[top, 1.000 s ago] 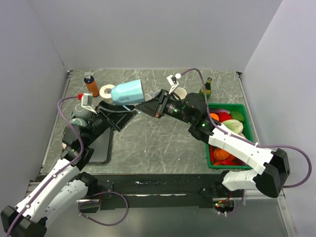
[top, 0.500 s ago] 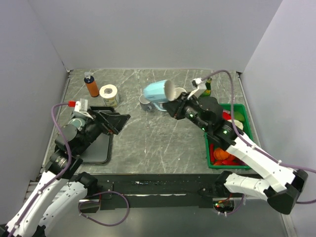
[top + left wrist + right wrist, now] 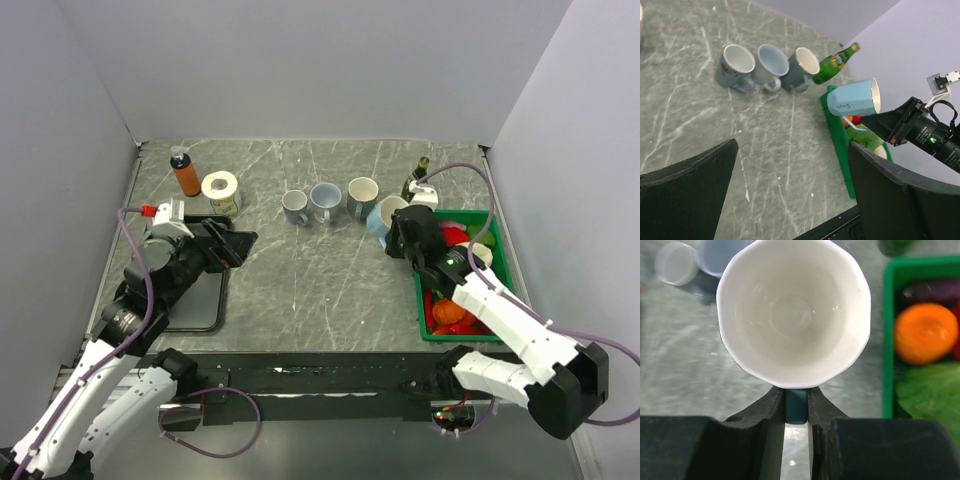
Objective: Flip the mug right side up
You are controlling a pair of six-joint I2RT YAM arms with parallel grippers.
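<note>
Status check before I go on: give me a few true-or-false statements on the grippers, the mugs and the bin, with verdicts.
1. The right gripper is shut on the blue mug, clamping its handle. True.
2. The left gripper holds a mug. False: its jaws stand wide open with nothing between them.
3. Three other mugs stand upright in a row on the table. True.
4. The green bin is empty. False: it holds produce, including an orange.

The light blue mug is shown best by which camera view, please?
The left wrist view: the light blue mug shows whole from the side. The right wrist view shows only its white inside; the top view shows it small.
</note>
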